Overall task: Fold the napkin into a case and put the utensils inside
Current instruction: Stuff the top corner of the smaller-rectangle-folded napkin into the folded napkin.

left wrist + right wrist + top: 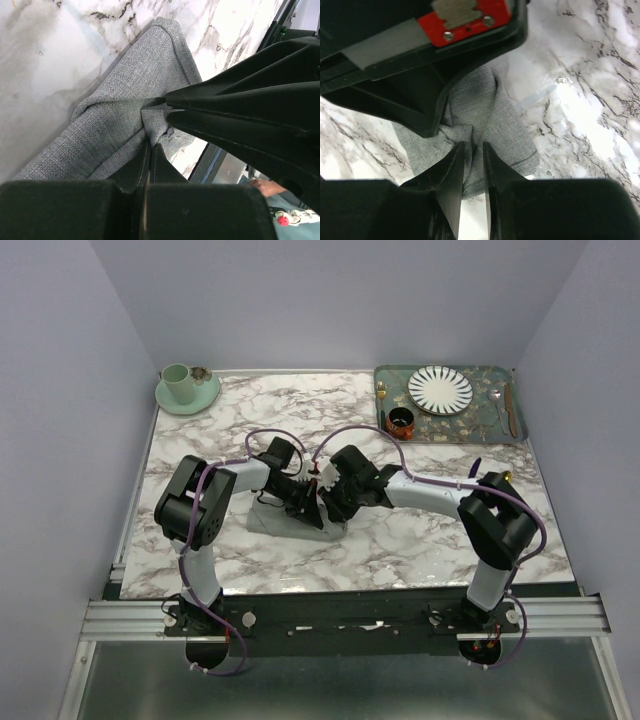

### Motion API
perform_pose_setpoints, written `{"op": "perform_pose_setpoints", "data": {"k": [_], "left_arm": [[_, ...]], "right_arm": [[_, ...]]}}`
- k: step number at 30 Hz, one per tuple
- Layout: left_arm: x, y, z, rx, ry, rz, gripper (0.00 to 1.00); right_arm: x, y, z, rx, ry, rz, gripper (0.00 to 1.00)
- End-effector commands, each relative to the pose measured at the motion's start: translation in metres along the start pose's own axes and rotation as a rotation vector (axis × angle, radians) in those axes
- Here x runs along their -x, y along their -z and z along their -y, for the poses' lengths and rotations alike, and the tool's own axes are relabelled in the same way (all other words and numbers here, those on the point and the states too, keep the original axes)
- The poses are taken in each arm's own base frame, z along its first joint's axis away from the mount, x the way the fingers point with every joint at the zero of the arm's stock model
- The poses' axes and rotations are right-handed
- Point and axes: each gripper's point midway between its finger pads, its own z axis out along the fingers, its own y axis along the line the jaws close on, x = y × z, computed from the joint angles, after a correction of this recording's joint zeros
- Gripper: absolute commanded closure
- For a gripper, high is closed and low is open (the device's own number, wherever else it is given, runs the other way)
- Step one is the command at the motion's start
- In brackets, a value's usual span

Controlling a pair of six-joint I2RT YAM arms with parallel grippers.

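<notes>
One rumpled, coarse-weave grey napkin on glossy, veined marble table

The grey napkin lies on the marble table, doubled over itself, with a rounded corner pointing toward the top of the view and a long edge running down to the lower left. The left gripper comes up from the bottom, its black fingers pressed tight together on a bunched fold near the cloth's middle. The right gripper reaches in from the right, its tips nearly closed, meeting a raised crease just above. The cloth puckers between the two grips.
</notes>
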Motion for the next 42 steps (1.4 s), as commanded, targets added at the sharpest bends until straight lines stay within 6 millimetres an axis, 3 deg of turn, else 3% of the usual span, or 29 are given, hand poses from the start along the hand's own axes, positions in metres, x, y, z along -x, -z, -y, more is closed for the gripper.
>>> {"op": "perform_pose_setpoints", "data": {"k": [1,10,13,16,17,22,36,42], "left_arm": [[-0.002,-0.006,-0.034,0.118,-0.002,-0.004,1.00],[-0.001,-0.006,-0.034,0.115,0.000,-0.004,1.00],[0.000,-0.006,-0.035,0.117,-0.001,-0.001,1.00],[0.000,-0.006,-0.035,0.120,0.000,-0.002,1.00],[0.000,-0.005,-0.036,0.122,0.001,0.000,1.00],[0.002,-0.005,-0.036,0.126,-0.005,0.005,1.00],[0.044,0.018,0.007,0.098,-0.105,0.146,1.00],[0.054,0.017,0.011,0.092,-0.109,0.153,1.00]], "right_arm": [[-0.012,-0.007,0.013,-0.082,0.005,-0.052,0.69],[-0.016,-0.010,0.018,-0.105,-0.006,-0.087,0.69],[-0.017,-0.009,0.016,-0.098,-0.009,-0.092,0.75],[-0.003,0.001,0.013,-0.094,-0.011,-0.055,0.89],[0.001,0.004,0.011,-0.090,-0.012,-0.051,0.99],[0.021,0.022,0.006,-0.085,-0.007,0.003,0.99],[0.010,0.019,0.002,-0.057,-0.018,-0.027,0.99],[0.011,0.019,0.002,-0.058,-0.015,-0.024,0.99]]}}
